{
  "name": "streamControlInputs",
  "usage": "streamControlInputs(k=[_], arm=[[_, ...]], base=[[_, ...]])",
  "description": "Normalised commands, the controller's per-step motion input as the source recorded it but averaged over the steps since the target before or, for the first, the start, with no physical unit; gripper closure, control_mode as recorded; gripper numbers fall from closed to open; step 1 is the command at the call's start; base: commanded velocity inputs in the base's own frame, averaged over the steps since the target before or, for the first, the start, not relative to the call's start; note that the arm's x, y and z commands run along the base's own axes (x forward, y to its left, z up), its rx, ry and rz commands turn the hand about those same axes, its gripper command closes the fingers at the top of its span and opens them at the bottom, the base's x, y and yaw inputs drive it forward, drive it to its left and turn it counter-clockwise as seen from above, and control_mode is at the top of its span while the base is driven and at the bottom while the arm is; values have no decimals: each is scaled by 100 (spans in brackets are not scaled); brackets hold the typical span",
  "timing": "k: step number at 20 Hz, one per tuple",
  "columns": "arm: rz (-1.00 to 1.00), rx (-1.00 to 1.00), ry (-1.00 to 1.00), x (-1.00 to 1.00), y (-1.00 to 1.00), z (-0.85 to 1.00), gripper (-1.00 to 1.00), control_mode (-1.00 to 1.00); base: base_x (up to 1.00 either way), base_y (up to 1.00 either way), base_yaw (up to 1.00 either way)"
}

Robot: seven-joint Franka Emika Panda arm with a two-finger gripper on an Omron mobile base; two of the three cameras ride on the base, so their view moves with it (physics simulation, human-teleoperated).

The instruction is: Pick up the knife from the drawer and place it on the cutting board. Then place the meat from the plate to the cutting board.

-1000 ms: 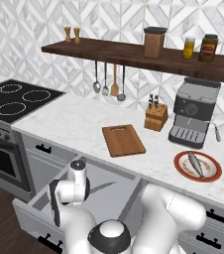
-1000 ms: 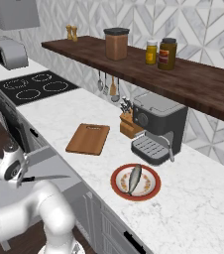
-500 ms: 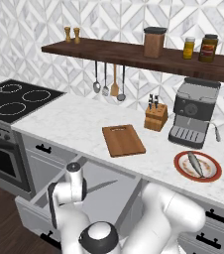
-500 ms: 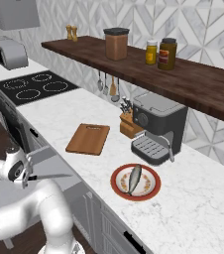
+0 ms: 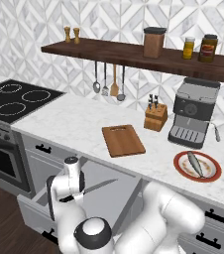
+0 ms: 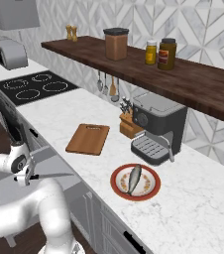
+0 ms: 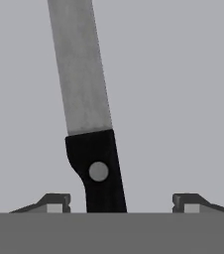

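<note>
The knife (image 5: pixel 100 186) (image 6: pixel 52 174) (image 7: pixel 82 74) lies in the open drawer (image 5: pixel 106 171) (image 6: pixel 50 155), blade pointing right toward the counter. My gripper (image 5: pixel 73 196) (image 6: pixel 27 177) (image 7: pixel 121 202) is low over the knife's black handle and open. Its fingertips (image 7: pixel 54 201) stand apart on either side of the handle with a gap on each side. The cutting board (image 5: pixel 123 140) (image 6: pixel 88 139) lies bare on the marble counter. To its right, the grey meat (image 5: pixel 196 163) (image 6: pixel 134 178) rests on the red-rimmed plate (image 5: pixel 178 166) (image 6: pixel 117 187).
A wooden knife block (image 5: pixel 155 116) and a coffee machine (image 5: pixel 192 119) stand behind the board and plate. The stove (image 5: pixel 12 101) is at the left. Utensils (image 5: pixel 106 82) hang under a shelf of jars (image 5: pixel 153 42). My own white arm (image 5: pixel 158 218) crosses the drawer's right side.
The hand has shifted slightly over the knife's handle end. The knife has moved in slightly with the drawer. The board, plate and meat stay where they were.
</note>
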Motion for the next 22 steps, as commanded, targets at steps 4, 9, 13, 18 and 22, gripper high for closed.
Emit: streamControlInputs(k=[4,9,13,18,22], arm=[[3,-2,-3,-38,12,-24,100,-100],[1,0,-6,-50,6,-3,100,-100],[0,0,0,-47,6,25,100,-100],[0,0,1,-38,28,72,100,-100],[3,0,0,-17,58,90,100,-100]], base=[[0,0,0],[0,0,0],[0,0,0],[0,0,0],[0,0,0]])
